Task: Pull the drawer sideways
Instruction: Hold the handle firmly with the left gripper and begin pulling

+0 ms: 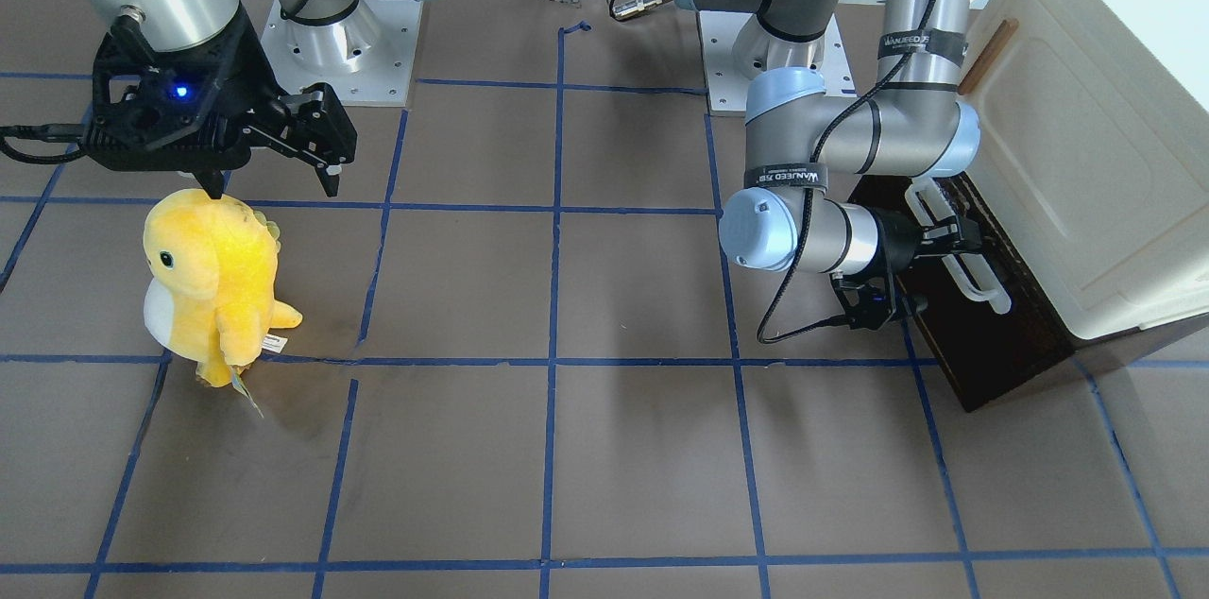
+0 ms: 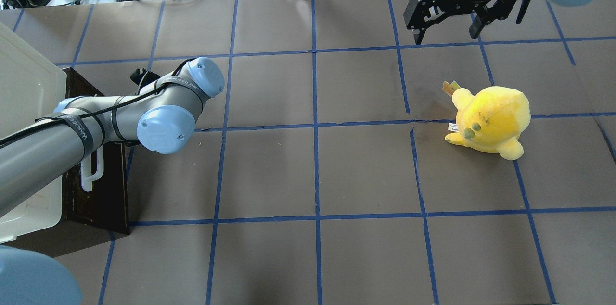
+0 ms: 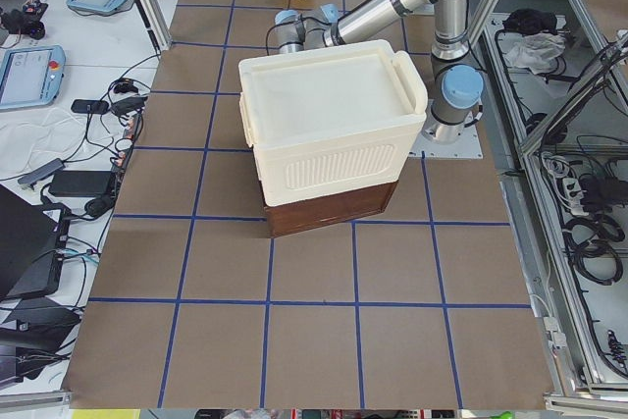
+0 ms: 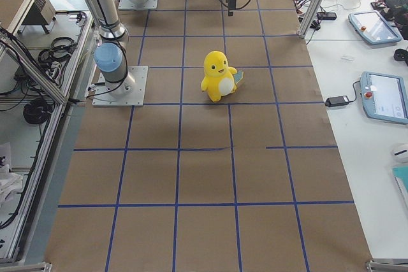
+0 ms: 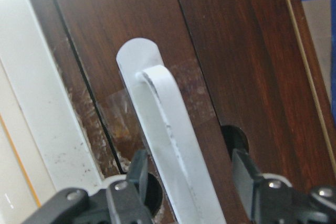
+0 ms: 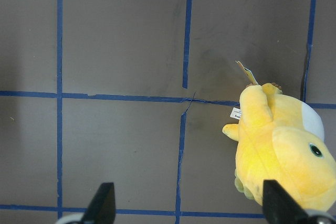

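The drawer's dark brown front sits under the cream cabinet at the table's end on my left, and also shows in the overhead view. Its long white bar handle runs along the front. My left gripper is open. In the left wrist view its fingers straddle the handle, with a gap on one side. My right gripper is open and empty above the table, far from the drawer.
A yellow plush toy stands on the brown paper near my right gripper, and also shows in the overhead view. Blue tape lines grid the table. The cream cabinet has a small brown handle.
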Robot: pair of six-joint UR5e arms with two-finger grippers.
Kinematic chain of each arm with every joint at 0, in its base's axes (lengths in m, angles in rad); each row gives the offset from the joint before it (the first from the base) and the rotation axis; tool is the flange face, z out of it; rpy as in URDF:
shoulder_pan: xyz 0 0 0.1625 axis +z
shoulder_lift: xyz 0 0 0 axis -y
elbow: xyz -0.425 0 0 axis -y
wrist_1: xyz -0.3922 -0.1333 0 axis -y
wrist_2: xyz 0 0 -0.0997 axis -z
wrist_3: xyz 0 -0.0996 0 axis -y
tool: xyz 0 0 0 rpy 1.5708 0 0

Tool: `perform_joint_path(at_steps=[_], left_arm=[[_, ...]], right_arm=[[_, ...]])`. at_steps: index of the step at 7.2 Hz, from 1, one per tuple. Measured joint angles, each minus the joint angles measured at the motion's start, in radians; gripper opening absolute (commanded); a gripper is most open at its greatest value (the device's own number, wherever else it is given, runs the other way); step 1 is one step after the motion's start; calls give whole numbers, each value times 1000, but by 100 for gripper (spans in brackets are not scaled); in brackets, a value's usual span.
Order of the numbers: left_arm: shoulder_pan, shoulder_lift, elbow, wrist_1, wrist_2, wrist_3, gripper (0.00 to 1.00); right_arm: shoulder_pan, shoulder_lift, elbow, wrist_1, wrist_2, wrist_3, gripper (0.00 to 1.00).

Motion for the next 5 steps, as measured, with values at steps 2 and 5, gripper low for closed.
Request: perform_joint_path(at_steps=[2,5], left_arm=[[-4,-5,4,-1,0,1,63],[-5,-5,5,-2,2,6,56]], right_arm=[[0,0,0,0,0,0,100],[0,0,0,0,0,0,100]])
